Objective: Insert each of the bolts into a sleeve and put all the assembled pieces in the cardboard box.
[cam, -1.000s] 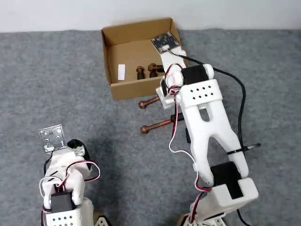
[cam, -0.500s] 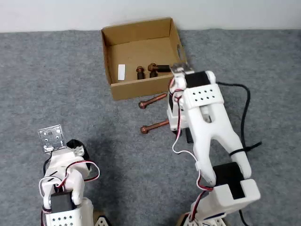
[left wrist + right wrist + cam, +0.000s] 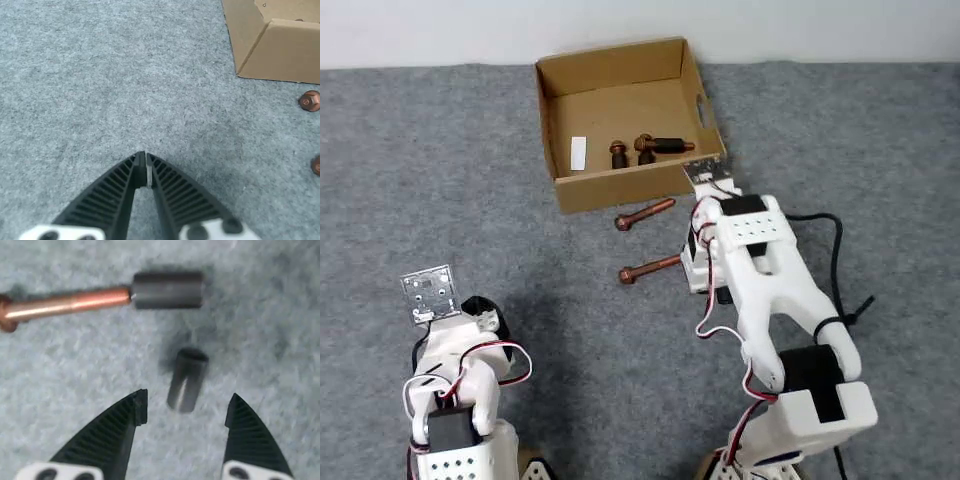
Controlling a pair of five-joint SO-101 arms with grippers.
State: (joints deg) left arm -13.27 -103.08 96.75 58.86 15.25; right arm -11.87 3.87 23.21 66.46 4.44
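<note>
Right gripper (image 3: pixel 187 405): fingers spread wide and holding nothing, poised over a loose sleeve (image 3: pixel 187 379) that lies on the grey carpet (image 3: pixel 260 330) between the 2 fingertips and touches neither. Just beyond the fingertips lies the lower bolt (image 3: pixel 65 304), its shaft end meeting a second sleeve (image 3: pixel 168 290); whether the shaft is seated inside or only butted against it cannot be told. Farther out, in the high view, the upper bolt (image 3: pixel 643 213) lies bare between the lower bolt and the cardboard box (image 3: pixel 620 190). Change over the last 1.0 s: the right arm (image 3: pixel 760 270) has drawn back from the near right corner of the box to the carpet by the lower bolt, and a dark sleeved piece (image 3: pixel 665 145) now shows in the box beside a bolt head (image 3: pixel 618 152). The likely reading is that 1 delivery is finished and the next assembly is beginning, with 2 bolts outstanding. Left gripper (image 3: pixel 145 167): fingers pressed together and empty, over bare carpet, with the box corner and the heads of both loose bolts far beyond its tips; it has not moved.
</note>
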